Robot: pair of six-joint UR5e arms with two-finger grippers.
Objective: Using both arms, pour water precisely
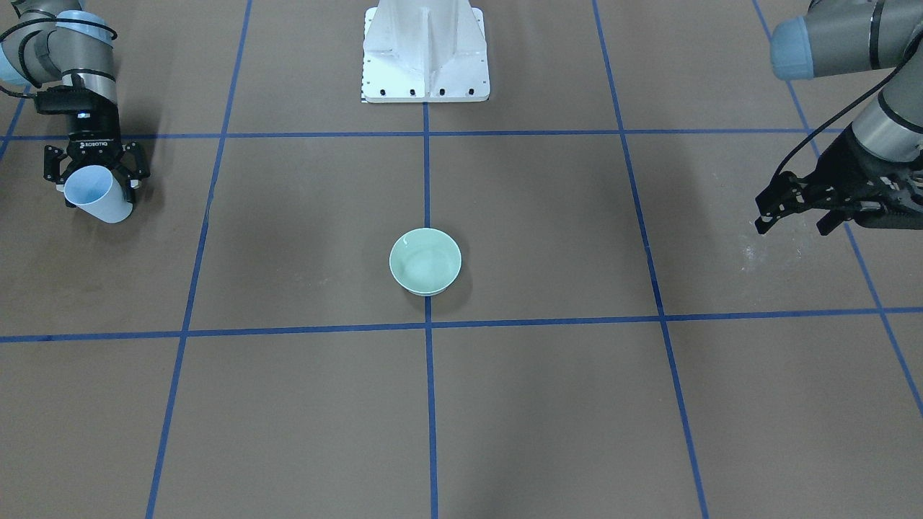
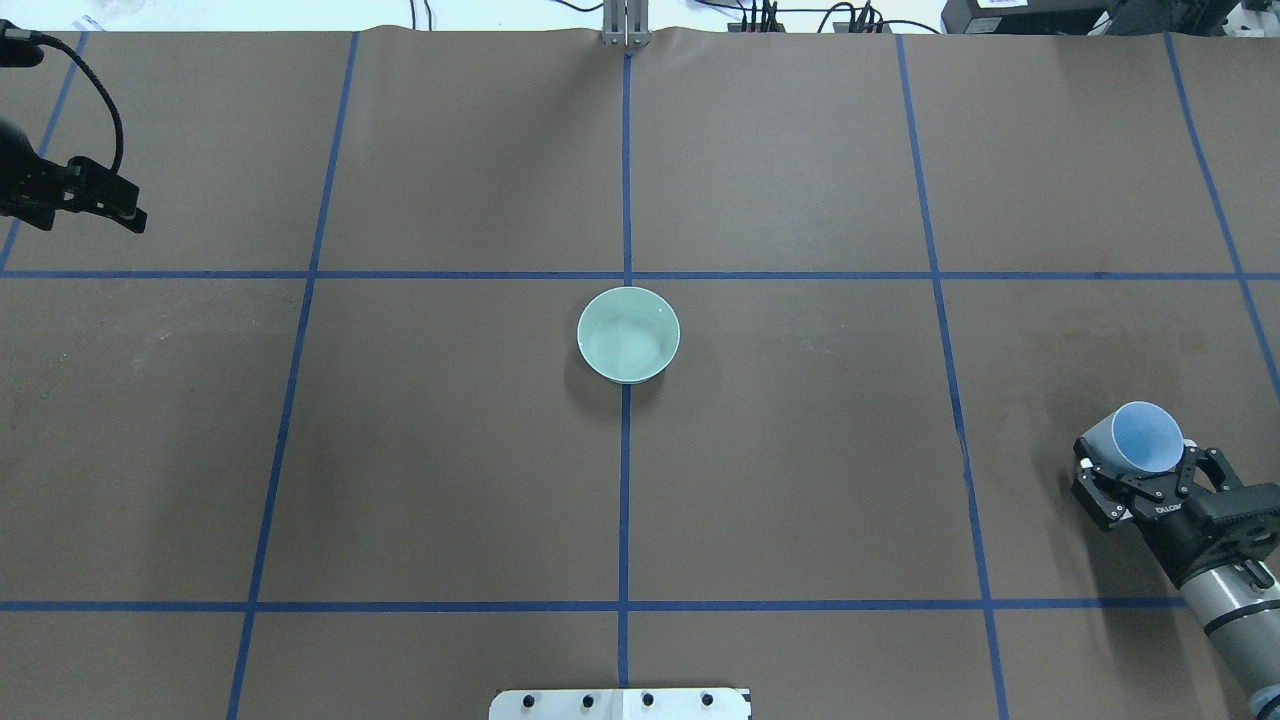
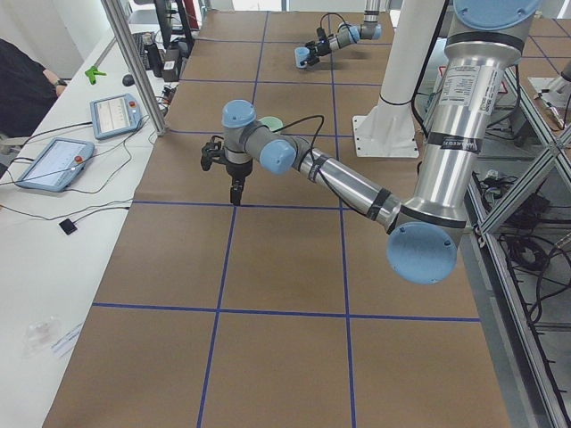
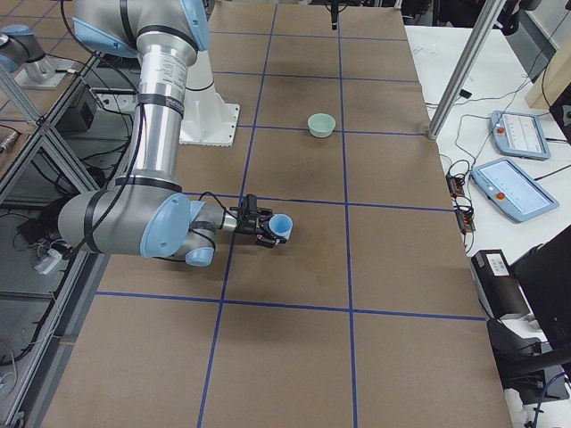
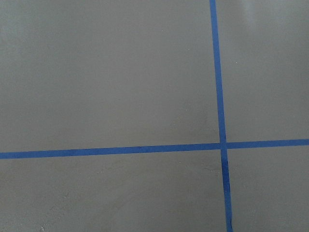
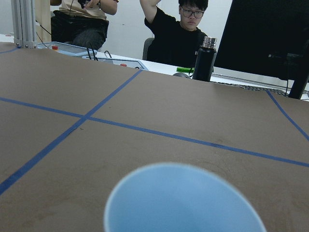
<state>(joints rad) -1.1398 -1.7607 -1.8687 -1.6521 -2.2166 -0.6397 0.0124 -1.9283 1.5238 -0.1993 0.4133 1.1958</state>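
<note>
The right arm (image 1: 81, 68) reaches down at the upper left of the front-facing view, its claw (image 1: 96, 180) open around a tilted pale blue cup (image 1: 101, 200). At the upper right, the left arm (image 1: 881, 121) holds its claw (image 1: 793, 223) spread above the table (image 1: 288, 238). At centre, well apart from both, a green bowl (image 1: 404, 249) looks empty

Your table (image 2: 450, 450), brown, is ruled by a blue tape grid (image 2: 625, 500). On the white bench (image 3: 31, 267) beside it you see two pendants (image 3: 114, 114) and a black bottle (image 6: 203, 60).
</note>
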